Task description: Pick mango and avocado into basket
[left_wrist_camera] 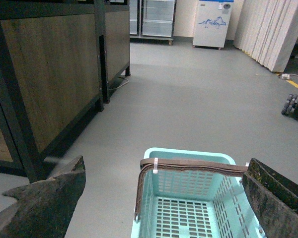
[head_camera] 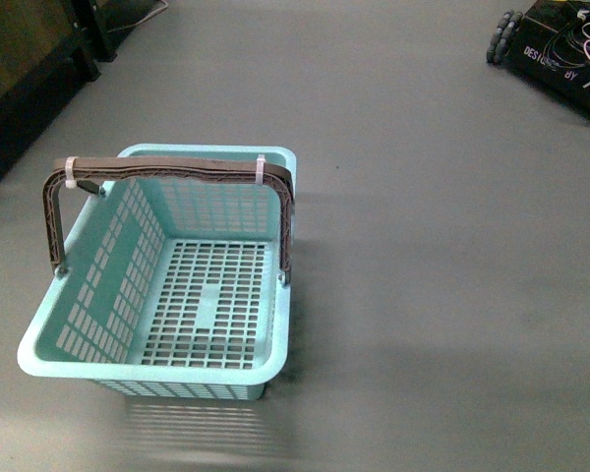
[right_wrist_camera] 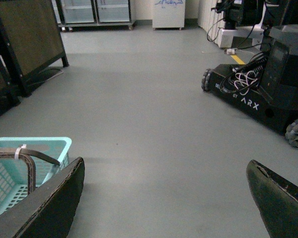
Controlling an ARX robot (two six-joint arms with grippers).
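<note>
The pale aqua basket point(head_camera: 74, 366) stands on the grey floor at the left of the front view, its brown handles upright and bound with white zip ties, its slotted floor bare. The basket point(left_wrist_camera: 188, 156) also lies below and ahead of my left gripper point(left_wrist_camera: 166, 171), which is open with nothing between its dark fingers point(left_wrist_camera: 49, 198). My right gripper point(right_wrist_camera: 166, 171) is open over bare floor, with the basket point(right_wrist_camera: 44, 144) off to one side. No mango or avocado shows in any view. Neither arm appears in the front view.
Dark wood-panel cabinets point(left_wrist_camera: 49, 74) stand along the left side. A black wheeled robot base point(right_wrist_camera: 268, 84) with cables sits at the far right, also at the front view's top right corner point(head_camera: 570, 49). Glass-door fridges point(left_wrist_camera: 151, 17) and a white cooler line the far wall.
</note>
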